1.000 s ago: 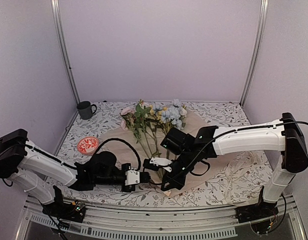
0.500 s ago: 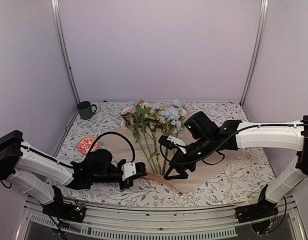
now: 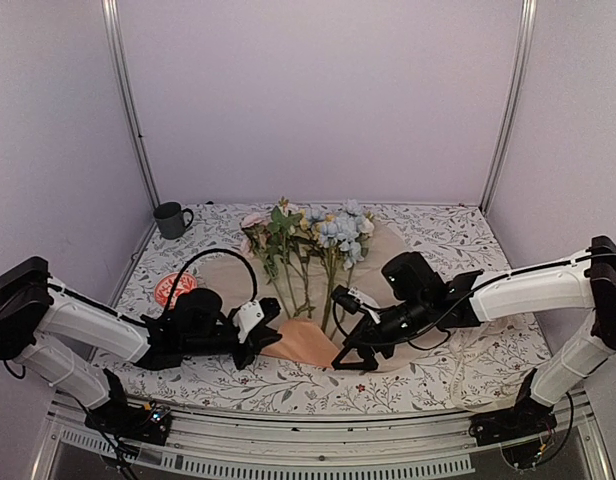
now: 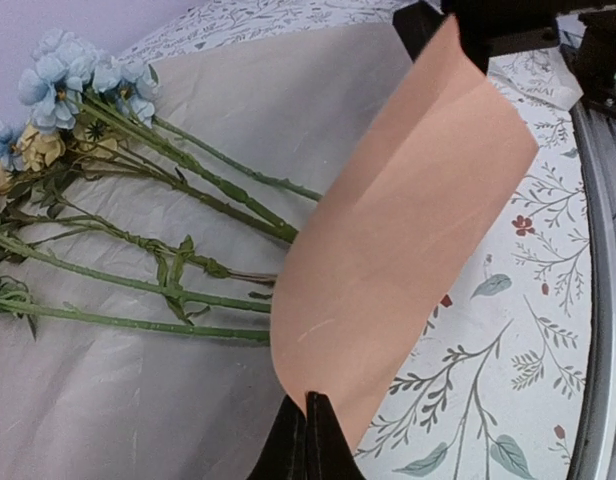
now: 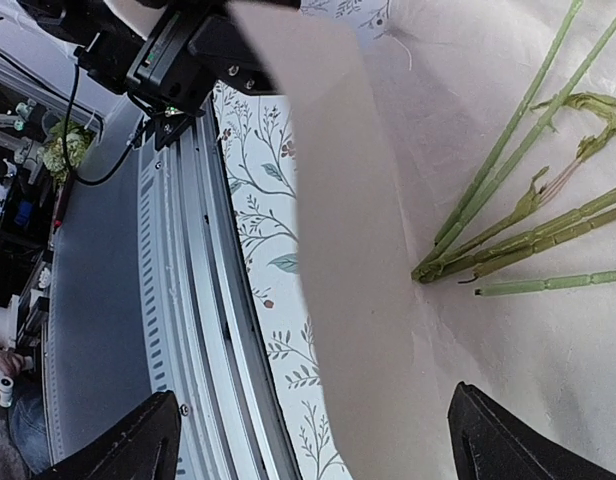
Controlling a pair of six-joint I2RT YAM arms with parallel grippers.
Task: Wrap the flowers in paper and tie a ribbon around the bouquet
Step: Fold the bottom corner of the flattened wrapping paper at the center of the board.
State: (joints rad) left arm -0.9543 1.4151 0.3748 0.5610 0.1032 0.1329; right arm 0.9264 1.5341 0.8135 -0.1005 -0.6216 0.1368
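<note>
Peach paper (image 4: 408,200) corner is pinched tight in your left gripper (image 4: 308,405), at the bottom centre of the left wrist view. The flap stands up off the sheet and curls toward the stems.

Right gripper (image 3: 354,360) has its jaws spread wide with the peach paper's edge between them. It hangs over the near edge of the sheet, just right of the lifted flap, lower centre of the top view.

The flowers (image 3: 308,235) lie flat on the sheet. Blooms are at upper centre, cut ends point toward the bottom of the frame, and the stems fan apart rather than sit bunched. The flap isn't over them yet.

Step, as I read it: first fold of the wrap, early in the task, with tying not started. I can't pick out the ribbon for sure.

Next move, my call: carry the pinched corner across the stems and lay it down. Use the right arm to pin the stems or catch the far edge. Thin sheet, so it may crease or slip if you pull hard.

The mug (image 3: 171,218) and the red-and-white dish (image 3: 175,288) at upper left and left are well clear.

No readable brands, labels or text. The tablecloth (image 3: 438,235) shows only a leaf and flower print.
</note>
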